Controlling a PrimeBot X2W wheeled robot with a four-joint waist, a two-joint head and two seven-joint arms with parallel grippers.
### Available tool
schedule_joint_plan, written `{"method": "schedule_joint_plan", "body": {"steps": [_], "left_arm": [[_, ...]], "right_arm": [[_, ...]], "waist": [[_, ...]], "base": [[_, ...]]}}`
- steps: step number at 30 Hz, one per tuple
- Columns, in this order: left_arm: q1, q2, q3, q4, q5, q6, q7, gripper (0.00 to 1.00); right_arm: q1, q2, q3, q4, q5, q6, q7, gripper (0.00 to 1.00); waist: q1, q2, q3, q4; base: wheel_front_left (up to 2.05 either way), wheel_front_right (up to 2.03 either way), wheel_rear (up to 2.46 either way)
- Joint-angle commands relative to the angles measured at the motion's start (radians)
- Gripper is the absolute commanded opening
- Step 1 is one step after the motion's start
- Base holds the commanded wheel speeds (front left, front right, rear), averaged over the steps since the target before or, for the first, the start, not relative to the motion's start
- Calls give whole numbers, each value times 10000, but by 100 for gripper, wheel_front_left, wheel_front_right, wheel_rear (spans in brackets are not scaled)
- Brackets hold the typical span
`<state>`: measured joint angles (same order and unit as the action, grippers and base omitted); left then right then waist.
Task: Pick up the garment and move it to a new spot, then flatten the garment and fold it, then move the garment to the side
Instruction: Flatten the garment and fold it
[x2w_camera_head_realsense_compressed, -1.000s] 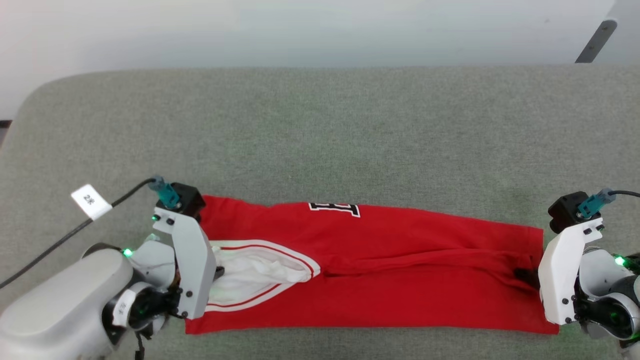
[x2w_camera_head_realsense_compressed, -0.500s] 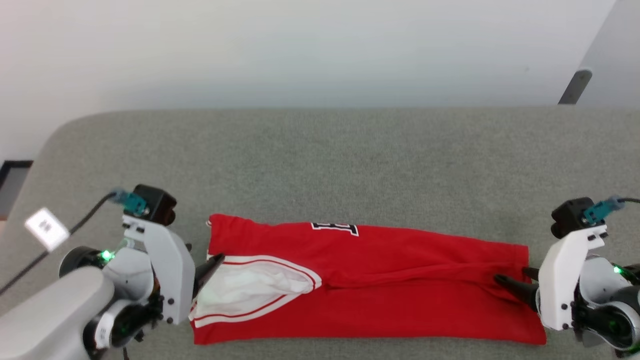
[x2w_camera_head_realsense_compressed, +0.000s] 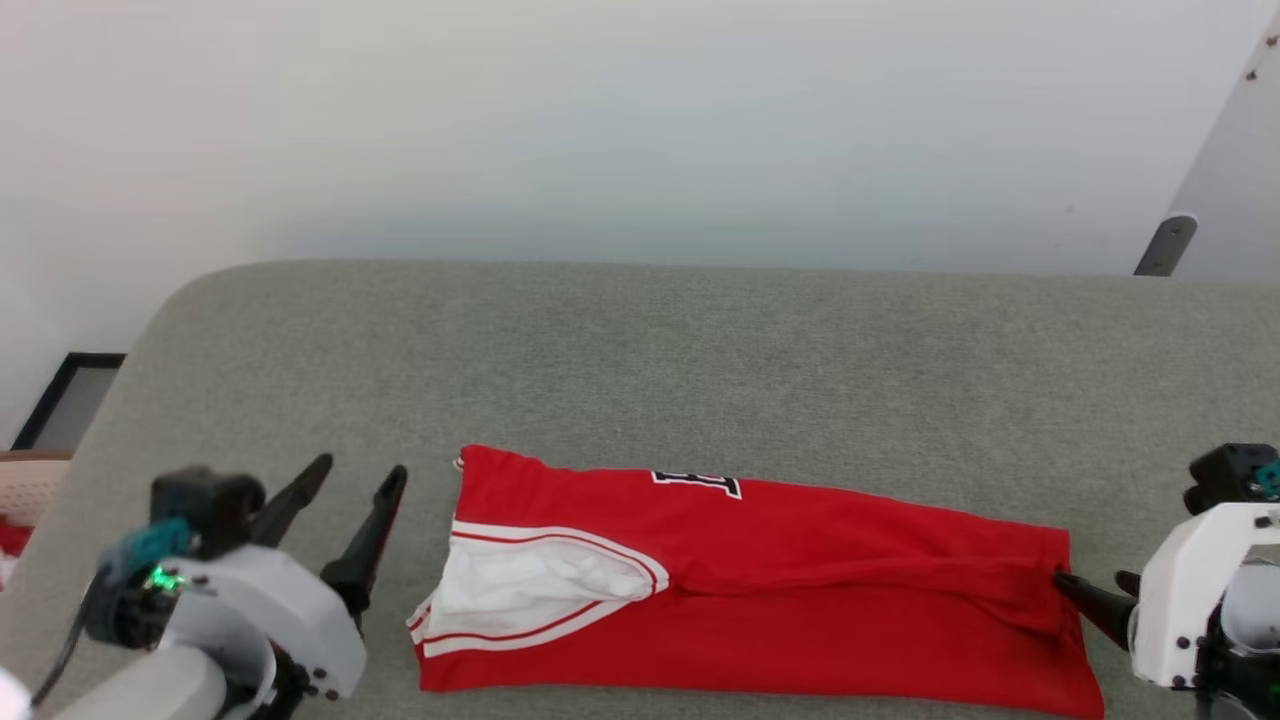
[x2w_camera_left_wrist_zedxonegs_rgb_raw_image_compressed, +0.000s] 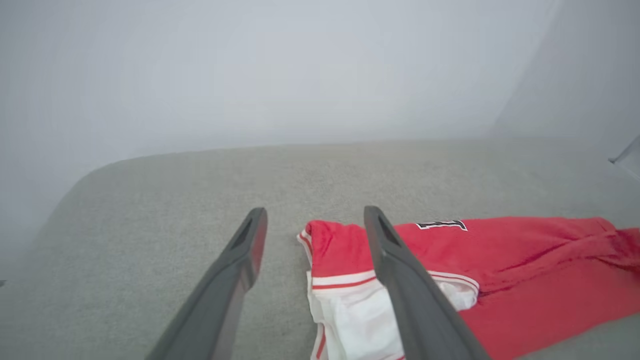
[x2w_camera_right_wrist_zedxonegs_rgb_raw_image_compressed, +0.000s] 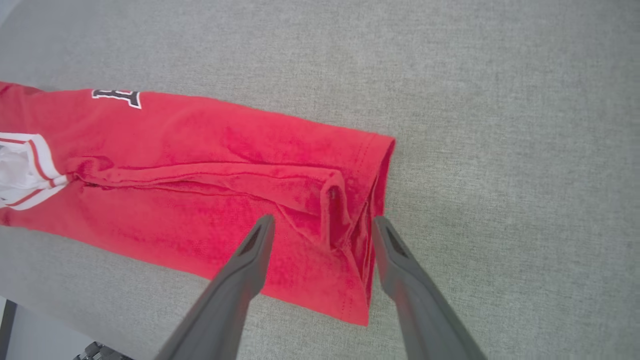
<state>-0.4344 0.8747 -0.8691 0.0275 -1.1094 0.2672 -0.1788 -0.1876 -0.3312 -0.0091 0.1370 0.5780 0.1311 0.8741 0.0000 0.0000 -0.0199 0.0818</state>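
Note:
The garment, a red jersey, lies folded into a long strip across the near part of the grey padded surface. Its white, red-striped sleeve lies on top at the left end, and a bit of black lettering shows at the far edge. My left gripper stands open to the left of the garment, clear of it, with nothing between its fingers. In the left wrist view the garment shows behind them and to their right. My right gripper is open at the right hem, and its fingers straddle the bunched folds there.
The padded surface runs wide and bare behind the garment up to a pale wall. Its rounded left corner drops off beside a dark frame on the floor. A grey post stands at the far right.
Both grippers have opened and let go of the garment's ends. The left gripper has drawn back to the left and now points up the surface. The head camera has tilted upward.

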Motion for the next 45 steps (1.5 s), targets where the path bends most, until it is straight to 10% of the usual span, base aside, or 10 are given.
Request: {"method": "schedule_joint_plan", "body": {"steps": [1, 13, 35, 36, 37, 45], "left_arm": [[202, -44, 98, 20, 157, 67, -269, 100], [2720, -1682, 3400, -121, 2476, 311, -849, 100], [4301, -4954, 7015, 336, 5511, -1983, -847, 100], [4308, -5055, 7128, 372, 5576, -2059, -847, 100], [4304, -5164, 7215, 405, 5610, -2154, -847, 100], [4324, -5739, 7909, 568, 6065, -2690, -848, 100]], "right_arm": [[117, 49, -129, 36, -66, -8, 47, 100], [-88, 13, -860, 770, -688, -8, 478, 100], [-1184, 202, -174, 4217, -999, 2, 645, 100], [-1205, 277, -21, 4359, -911, 9, 746, 94], [-1251, 334, 182, 4395, -755, 26, 823, 0], [-1525, -174, 818, 4248, 306, 22, 1073, 0]], "waist": [[0, 0, -27, 73], [0, 0, 181, 599], [0, 0, 1073, 1769], [0, 0, 1102, 1775], [0, 0, 1124, 1779], [0, 0, 1259, 1698]], "base": [[0, 0, 0], [0, 0, 0], [0, 0, 0], [0, 0, 0], [0, 0, 0], [0, 0, 0]]}}
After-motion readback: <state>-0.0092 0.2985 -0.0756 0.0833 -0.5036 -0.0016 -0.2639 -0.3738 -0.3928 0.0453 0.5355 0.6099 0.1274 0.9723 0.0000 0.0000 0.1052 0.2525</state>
